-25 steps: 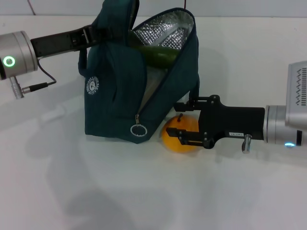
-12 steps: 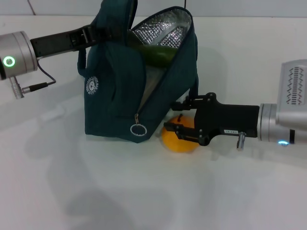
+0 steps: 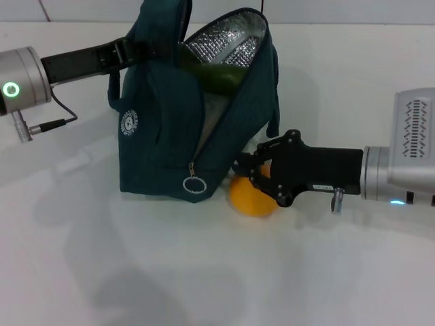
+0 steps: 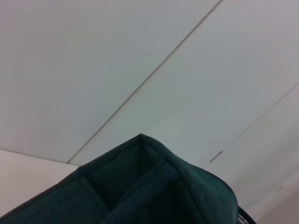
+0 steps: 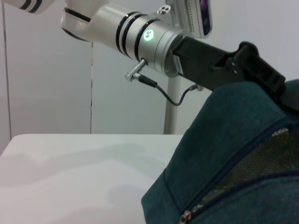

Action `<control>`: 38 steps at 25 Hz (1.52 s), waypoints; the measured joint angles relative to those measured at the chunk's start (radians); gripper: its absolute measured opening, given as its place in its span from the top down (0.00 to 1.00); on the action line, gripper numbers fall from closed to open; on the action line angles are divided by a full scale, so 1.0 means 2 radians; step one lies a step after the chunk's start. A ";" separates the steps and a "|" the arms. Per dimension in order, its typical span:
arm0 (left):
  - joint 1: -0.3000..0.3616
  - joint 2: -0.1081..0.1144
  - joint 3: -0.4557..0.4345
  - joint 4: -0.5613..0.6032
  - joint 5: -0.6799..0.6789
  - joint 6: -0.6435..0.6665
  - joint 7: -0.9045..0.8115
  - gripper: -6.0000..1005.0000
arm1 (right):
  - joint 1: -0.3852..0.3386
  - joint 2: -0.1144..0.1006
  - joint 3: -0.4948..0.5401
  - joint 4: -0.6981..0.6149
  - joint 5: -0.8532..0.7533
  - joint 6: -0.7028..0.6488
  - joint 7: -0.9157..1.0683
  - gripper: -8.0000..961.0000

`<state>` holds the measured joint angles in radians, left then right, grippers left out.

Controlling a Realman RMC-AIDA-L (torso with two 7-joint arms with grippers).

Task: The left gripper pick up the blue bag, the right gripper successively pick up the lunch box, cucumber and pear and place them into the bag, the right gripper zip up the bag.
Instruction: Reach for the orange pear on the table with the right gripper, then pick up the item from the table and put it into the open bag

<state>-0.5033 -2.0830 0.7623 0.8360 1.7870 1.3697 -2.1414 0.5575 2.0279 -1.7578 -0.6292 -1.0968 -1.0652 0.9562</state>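
Observation:
The blue bag (image 3: 163,136) stands on the white table with its mouth open, showing silver foil lining. My left gripper (image 3: 136,46) is shut on the bag's top by the handles, holding it up; it also shows in the right wrist view (image 5: 261,77). The cucumber (image 3: 216,78) lies inside the bag, its end poking from the mouth. The pear (image 3: 246,202) rests on the table against the bag's lower right corner. My right gripper (image 3: 253,182) is closing, its fingers straddling the pear from the right. The lunch box is out of view.
The metal ring zipper pull (image 3: 194,185) hangs at the bag's lower front. A cable (image 3: 61,112) trails from the left wrist. The white table (image 3: 204,272) spreads in front of the bag.
My right gripper has moved left, closed its fingers most of the way and come over the pear. The bag's top has shifted slightly left. The pear has stayed in place.

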 joint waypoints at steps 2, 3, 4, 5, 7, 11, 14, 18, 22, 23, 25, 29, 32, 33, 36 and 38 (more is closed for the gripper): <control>0.000 0.000 0.000 0.000 0.000 0.000 0.000 0.95 | -0.001 0.000 0.002 0.000 0.002 -0.001 -0.002 0.79; 0.000 0.000 0.000 0.000 0.000 0.000 0.000 0.95 | -0.001 0.000 0.002 -0.001 0.004 -0.001 -0.003 0.81; 0.000 0.000 0.000 0.000 0.000 0.000 0.000 0.95 | -0.001 0.000 0.002 -0.001 0.004 -0.001 -0.003 0.83; 0.000 0.001 0.000 0.000 0.000 0.000 0.000 0.95 | -0.002 0.000 0.003 -0.001 0.010 -0.002 -0.003 0.86; 0.000 0.001 0.000 0.000 0.000 0.000 0.000 0.95 | -0.003 0.000 0.003 -0.001 0.012 -0.003 -0.004 0.89; 0.000 0.001 0.000 0.000 0.000 0.000 0.000 0.95 | -0.004 0.000 0.004 -0.001 0.013 -0.004 -0.007 0.95; 0.000 0.001 0.000 0.000 0.000 0.000 0.000 0.95 | -0.006 -0.001 0.012 -0.002 0.015 -0.015 -0.007 0.97; 0.000 0.002 0.000 0.000 0.000 0.000 0.000 0.95 | -0.016 -0.004 0.063 -0.003 0.020 -0.082 -0.007 0.97; 0.000 0.002 0.000 0.000 -0.001 0.001 0.000 0.95 | -0.023 -0.005 0.128 -0.009 0.020 -0.155 0.003 0.97; 0.000 0.002 0.000 0.000 -0.001 0.001 0.000 0.95 | -0.023 -0.005 0.140 -0.013 0.020 -0.165 0.008 0.97; 0.000 0.001 0.000 0.000 -0.001 0.002 0.000 0.95 | -0.022 -0.006 0.159 -0.021 0.020 -0.178 0.016 0.97; -0.003 0.001 0.000 0.000 -0.001 0.002 0.000 0.95 | -0.008 -0.005 0.180 -0.048 0.022 -0.175 0.022 0.97; -0.004 0.001 0.000 0.000 -0.001 0.002 0.000 0.95 | 0.019 -0.005 0.183 -0.053 0.035 -0.161 0.023 0.97; -0.004 0.000 0.000 0.000 -0.001 0.002 0.000 0.95 | 0.027 -0.005 0.183 -0.053 0.039 -0.155 0.023 0.97; -0.004 0.000 0.000 0.000 -0.002 0.002 0.000 0.95 | 0.051 -0.006 0.184 -0.051 0.044 -0.135 0.023 0.96; -0.004 0.000 0.000 0.000 -0.006 0.002 0.000 0.95 | 0.065 -0.005 0.185 -0.049 0.045 -0.118 0.020 0.96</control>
<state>-0.5122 -2.0831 0.7632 0.8359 1.7743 1.3737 -2.1414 0.6872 2.0177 -1.3883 -0.7275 -1.0077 -1.3021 0.9967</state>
